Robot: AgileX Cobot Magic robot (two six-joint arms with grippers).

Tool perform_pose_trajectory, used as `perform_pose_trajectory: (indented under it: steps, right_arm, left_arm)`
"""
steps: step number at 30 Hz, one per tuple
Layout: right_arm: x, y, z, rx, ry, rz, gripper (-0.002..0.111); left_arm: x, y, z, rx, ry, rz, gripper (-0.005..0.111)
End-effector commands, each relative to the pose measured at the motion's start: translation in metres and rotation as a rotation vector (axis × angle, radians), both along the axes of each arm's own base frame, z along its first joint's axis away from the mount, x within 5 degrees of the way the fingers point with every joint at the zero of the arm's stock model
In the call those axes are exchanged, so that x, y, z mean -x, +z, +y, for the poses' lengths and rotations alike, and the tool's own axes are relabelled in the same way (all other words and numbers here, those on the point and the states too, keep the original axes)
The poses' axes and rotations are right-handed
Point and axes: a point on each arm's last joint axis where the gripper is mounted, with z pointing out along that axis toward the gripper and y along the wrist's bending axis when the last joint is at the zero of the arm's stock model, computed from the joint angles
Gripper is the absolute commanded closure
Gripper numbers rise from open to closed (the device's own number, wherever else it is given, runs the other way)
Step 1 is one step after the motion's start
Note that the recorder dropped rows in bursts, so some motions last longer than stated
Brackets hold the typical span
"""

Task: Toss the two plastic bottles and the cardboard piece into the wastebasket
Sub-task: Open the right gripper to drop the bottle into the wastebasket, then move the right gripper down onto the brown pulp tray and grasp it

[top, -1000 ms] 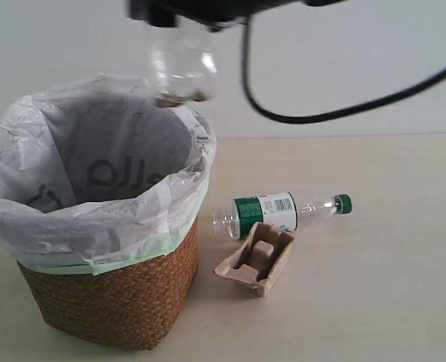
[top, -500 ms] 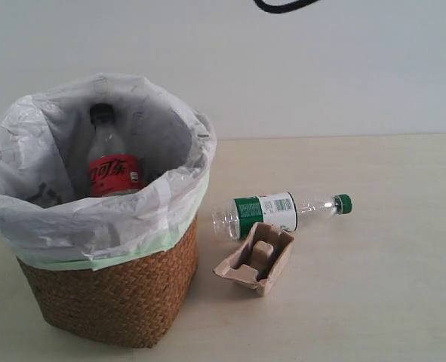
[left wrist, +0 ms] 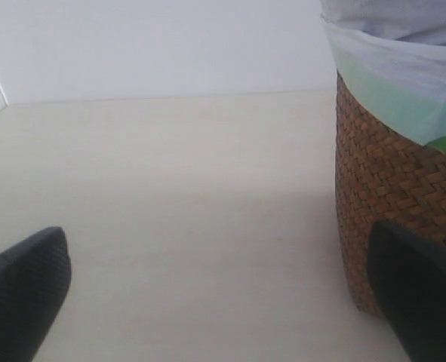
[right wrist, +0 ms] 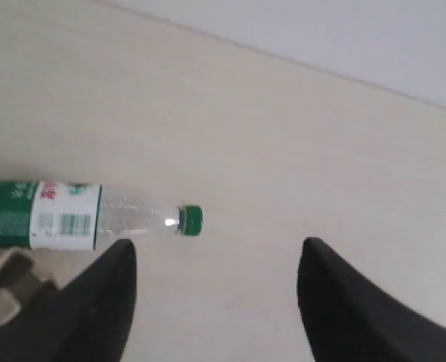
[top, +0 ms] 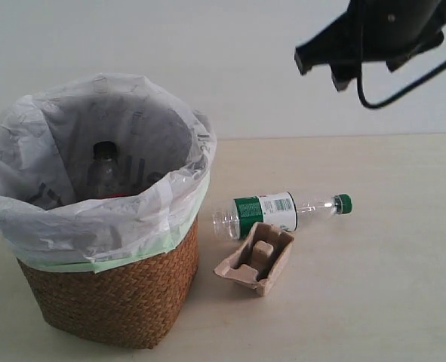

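In the exterior view the wastebasket [top: 109, 302] is seen standing at the left of the pale surface [top: 373, 264], lined with a crinkled white-grey bag [top: 26, 219]. The larger bottle [top: 106, 170] is held inside it, upright with the black cap uppermost. Only its neck and shoulders are shown above the bag's front edge, and the label is almost wholly hidden. The slimmer bottle [top: 272, 213] is laid on its side on the surface just right of the basket, its green cap pointed away from it. The cardboard piece [top: 255, 258] is set just in front of that bottle; whether the two touch cannot be told. The right arm [top: 381, 26] is seen high at the upper right, well apart from all of these, but the spread of its pincer is not made clear from there.

That is supplied by the right wrist view: the right pincer [right wrist: 215, 302] is about half open with nothing between its dark fingers [right wrist: 94, 302], above bare surface by the slimmer bottle's cap end. A corner of the cardboard piece is caught beside one finger.

Only in the left wrist view is the left pincer [left wrist: 219, 302] shown. It is spread wide and empty, well above the surface, with one finger close to the basket's woven wall.
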Motion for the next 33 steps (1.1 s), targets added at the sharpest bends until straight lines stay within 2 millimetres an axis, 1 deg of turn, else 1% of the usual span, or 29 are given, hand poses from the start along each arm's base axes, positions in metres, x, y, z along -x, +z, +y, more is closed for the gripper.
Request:
perform_pose_trajectory:
  steps: [1,2,4,7,8,15,20,24,28,33]
  right_arm:
    - [-0.002,-0.043,-0.010,0.019,0.009,0.075,0.068]
    - [-0.001,-0.051,-0.011,0.016,0.012,0.091,0.070]
    - [0.003,-0.071,-0.011,0.019,0.033,0.126,0.070]
    - [0.007,-0.092,-0.011,0.003,0.052,0.148,0.071]
    - [0.009,-0.096,-0.010,-0.004,0.054,0.154,0.071]
    - [0.010,-0.098,-0.011,-0.030,0.016,0.169,0.071]
    - [0.014,-0.100,-0.012,-0.048,-0.028,0.211,0.071]
    - [0.016,-0.103,-0.003,-0.132,0.008,0.252,0.071]
    - [0.014,-0.109,0.008,-0.219,0.055,0.268,0.071]
    - [0.012,-0.109,0.011,-0.249,0.062,0.255,0.071]
  left_arm:
    - [0.000,0.002,0.000,0.010,-0.005,-0.015,-0.001]
    - [0.000,0.002,0.000,0.010,-0.005,-0.015,-0.001]
    - [0.000,0.002,0.000,0.010,-0.005,-0.015,-0.001]
    - [0.000,0.002,0.000,0.010,-0.005,-0.015,-0.001]
    - [0.000,0.002,0.000,0.010,-0.005,-0.015,-0.001]
    - [0.000,0.002,0.000,0.010,-0.005,-0.015,-0.001]
    - [0.000,0.002,0.000,0.010,-0.005,-0.015,-0.001]
    - [0.000,0.002,0.000,0.010,-0.005,-0.015,-0.001]
    - [0.000,0.002,0.000,0.010,-0.005,-0.015,-0.001]
    - [0.000,0.002,0.000,0.010,-0.005,-0.015,-0.001]
